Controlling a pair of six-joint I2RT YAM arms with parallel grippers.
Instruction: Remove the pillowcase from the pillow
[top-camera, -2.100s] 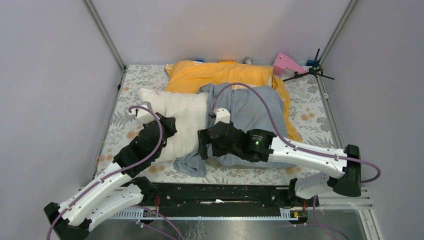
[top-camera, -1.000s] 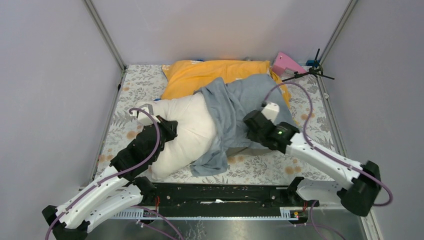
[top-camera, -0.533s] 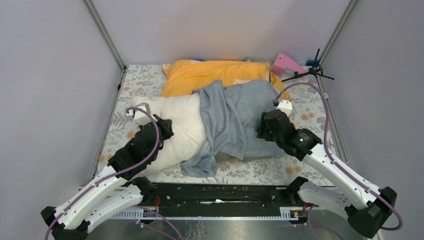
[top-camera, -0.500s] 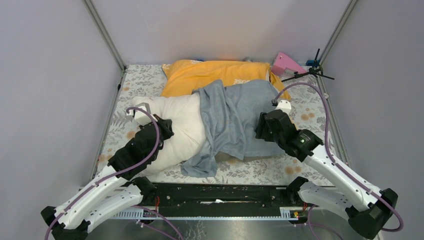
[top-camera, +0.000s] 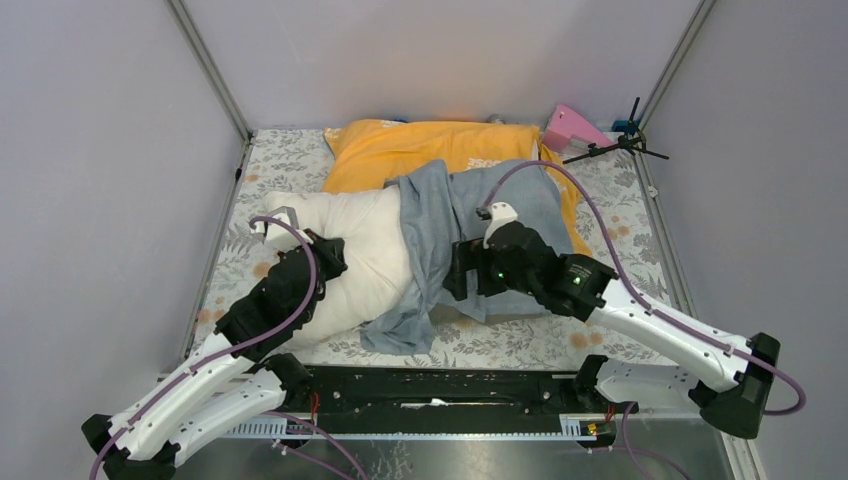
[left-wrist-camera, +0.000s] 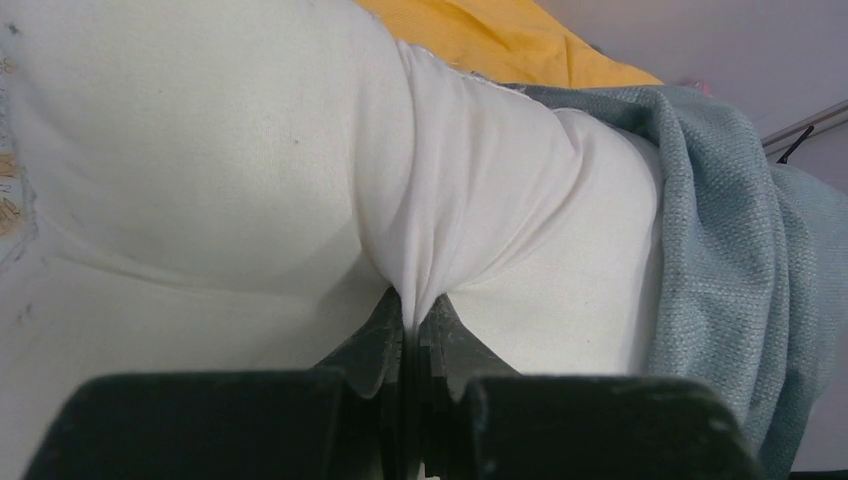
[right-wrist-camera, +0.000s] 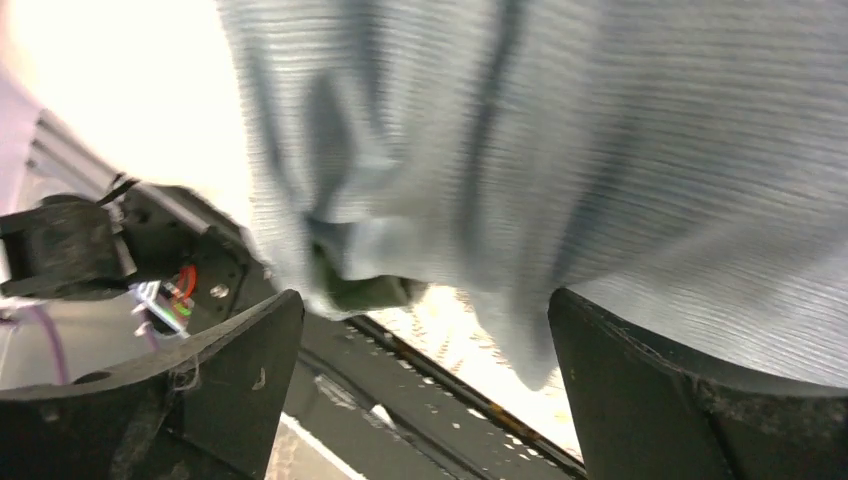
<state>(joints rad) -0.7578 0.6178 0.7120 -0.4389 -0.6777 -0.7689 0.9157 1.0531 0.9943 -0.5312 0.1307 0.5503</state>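
— on the flowered table cover (top-camera: 290, 160), where do we find the pillow (top-camera: 360, 250)?
— we find it lying across the middle, plump and white. its left part is bare and its right part sits inside the pillowcase (top-camera: 470, 205).
— how does the grey-blue cloth lie?
— it covers the right part of the pillow. its open edge is bunched in folds across the pillow's middle, and a loose flap trails off the near side onto the table cover.
— what do we see of our left gripper (left-wrist-camera: 412, 318)?
— its jaws are pressed together on a fold of the pillow's white cloth, on the bare part. from the left wrist we see the fabric drawn into a ridge that runs up from the pinch. the pillowcase edge lies to the right, apart from the fingers.
— and our right gripper (right-wrist-camera: 425, 305)?
— its jaws stand spread wide, over the near side of the pillowcase and pointing toward the bunched folds. from the right wrist the wrinkled cloth fills the view beyond the fingers, blurred. we cannot tell whether the fingers touch it.
— what lies behind?
— an orange pillow (top-camera: 430, 148) lies along the far side, with the pillowcase's far edge against it. a pink object (top-camera: 572, 125) sits in the far right corner.
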